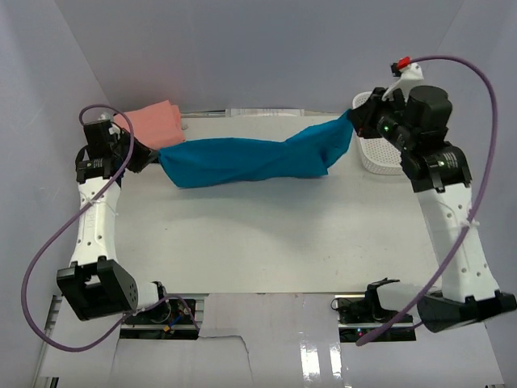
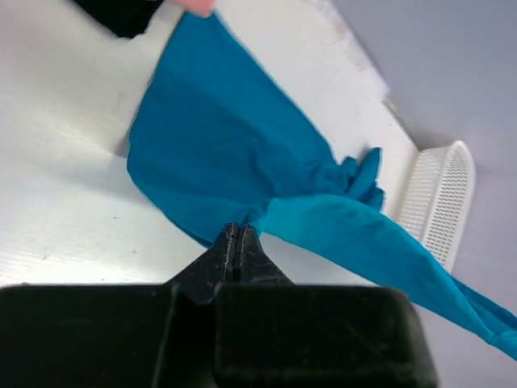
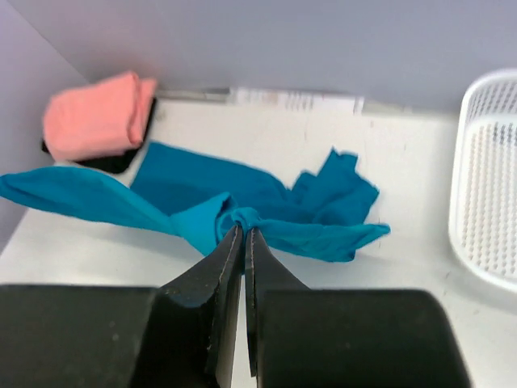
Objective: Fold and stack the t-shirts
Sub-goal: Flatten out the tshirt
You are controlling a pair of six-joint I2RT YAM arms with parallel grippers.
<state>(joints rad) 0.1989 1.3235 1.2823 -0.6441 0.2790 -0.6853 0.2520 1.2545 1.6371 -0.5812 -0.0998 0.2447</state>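
Observation:
A teal t-shirt (image 1: 250, 159) hangs stretched between my two grippers above the far part of the table. My left gripper (image 1: 153, 155) is shut on its left end; the pinched cloth shows in the left wrist view (image 2: 240, 226). My right gripper (image 1: 355, 117) is shut on its right end, with a bunched fold at the tips in the right wrist view (image 3: 244, 227). A folded pink t-shirt (image 1: 153, 124) lies at the far left corner and also shows in the right wrist view (image 3: 97, 113).
A white mesh basket (image 1: 380, 153) stands at the far right, under my right arm. It also shows in the right wrist view (image 3: 489, 186). The white table (image 1: 275, 234) spreads out below the shirt. Grey walls close in the back and sides.

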